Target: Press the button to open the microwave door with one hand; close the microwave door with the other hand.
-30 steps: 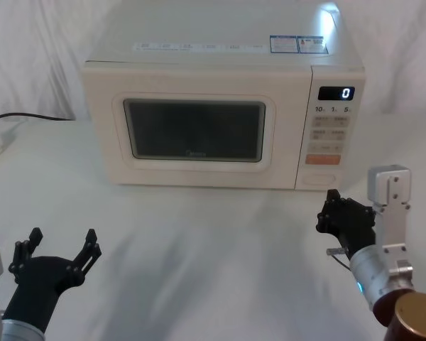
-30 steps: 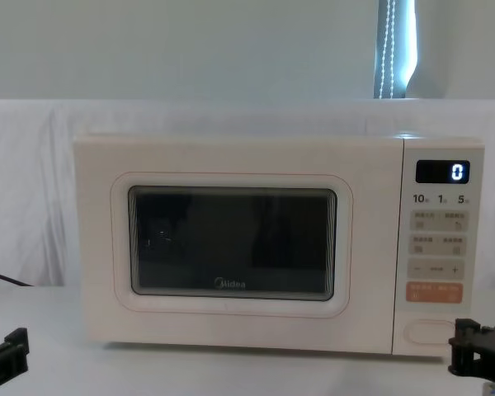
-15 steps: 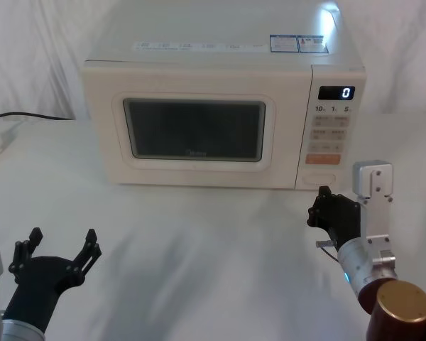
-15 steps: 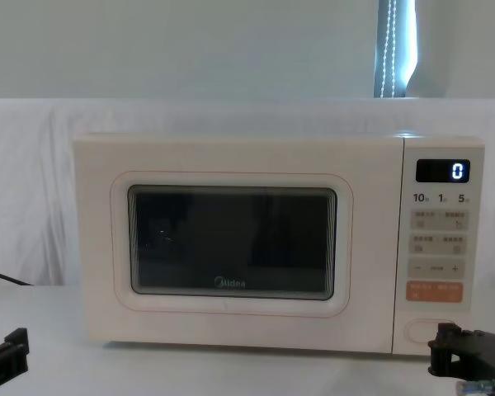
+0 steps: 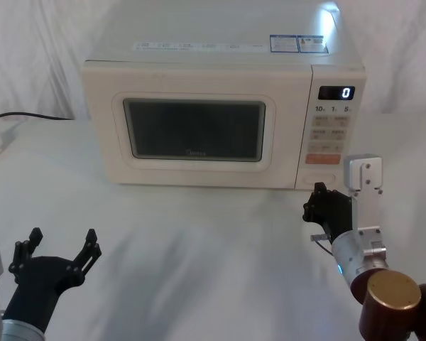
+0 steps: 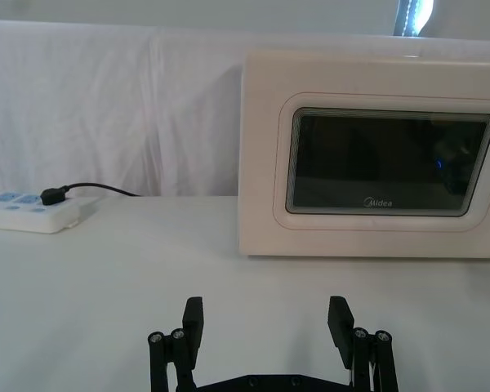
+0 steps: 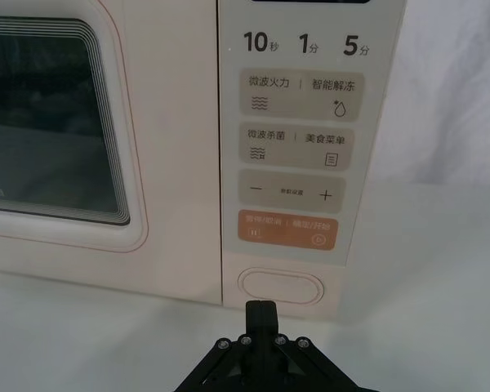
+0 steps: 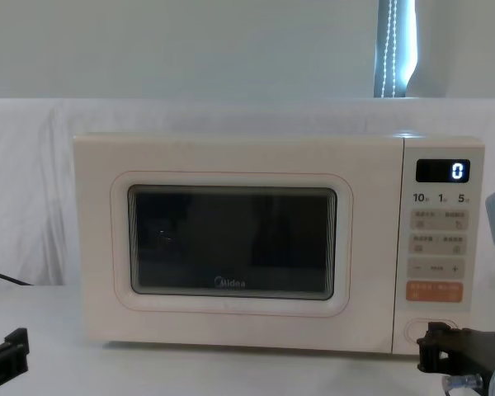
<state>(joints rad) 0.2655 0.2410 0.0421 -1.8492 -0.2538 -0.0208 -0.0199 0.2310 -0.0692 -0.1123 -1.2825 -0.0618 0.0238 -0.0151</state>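
right gripper (image 8: 433,355) partly covering button (image 8: 429,330)

This looks like a staged robot test bench in a lab or studio, not a home kitchen. A white cloth (image 5: 199,241) covers the table across the lower half of the head view and rises as a creased backdrop (image 6: 106,106) behind it, filling the upper left of the left wrist view. Above that drape in the chest view is a plain pale wall (image 8: 190,49) with a bright strip of window or blind (image 8: 394,49) at upper right. At the left edge a white power strip (image 6: 28,214) lies on the cloth with a black plug and cable (image 6: 90,191) (no counter, cupboards or sink around it). The microwave (image 5: 220,78) stands alone on the cloth.
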